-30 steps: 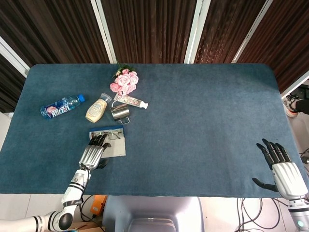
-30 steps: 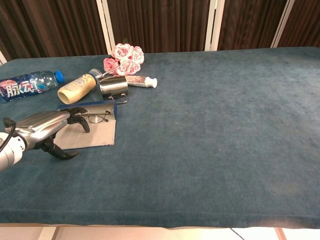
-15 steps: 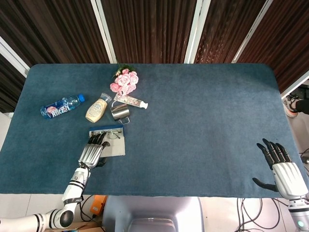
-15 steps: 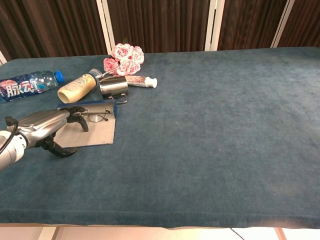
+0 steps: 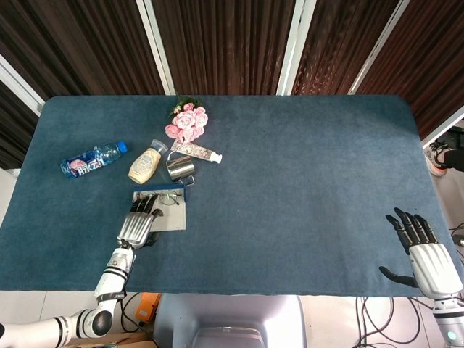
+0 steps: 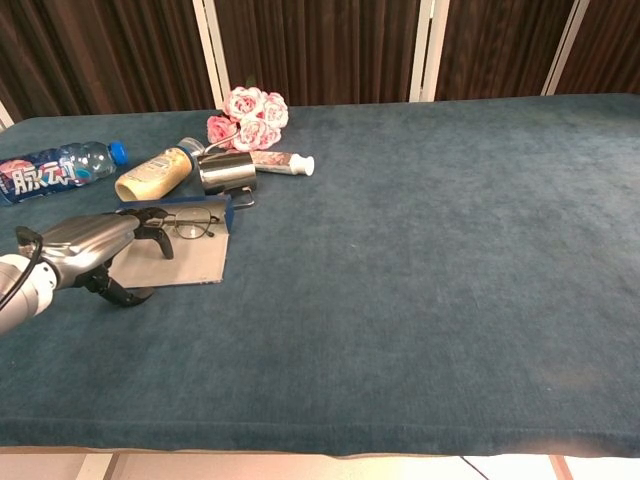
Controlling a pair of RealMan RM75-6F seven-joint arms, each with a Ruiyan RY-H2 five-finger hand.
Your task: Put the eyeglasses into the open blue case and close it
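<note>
The open blue case (image 5: 161, 193) (image 6: 226, 214) lies at the left of the table, its grey lining (image 5: 171, 218) (image 6: 192, 263) facing up. The thin-framed eyeglasses (image 5: 165, 198) (image 6: 193, 225) rest on the case's far part. My left hand (image 5: 137, 225) (image 6: 88, 248) lies over the case's left side. Its fingertips (image 6: 152, 236) touch the lining beside the glasses' left end, and its thumb sits apart on the cloth. My right hand (image 5: 423, 250) hovers open at the table's near right corner, far from the case, and shows only in the head view.
Behind the case lie a steel cup (image 5: 180, 168) (image 6: 226, 170), a beige squeeze bottle (image 5: 146, 165), a water bottle (image 5: 92, 159), a white tube (image 5: 199, 152) and pink flowers (image 5: 187, 121). The blue cloth (image 5: 304, 181) covers the table.
My left hand has crept away from me, toward the glasses. The case's near grey edge has drawn back with it, so the lining looks shorter. The right hand has not moved.
</note>
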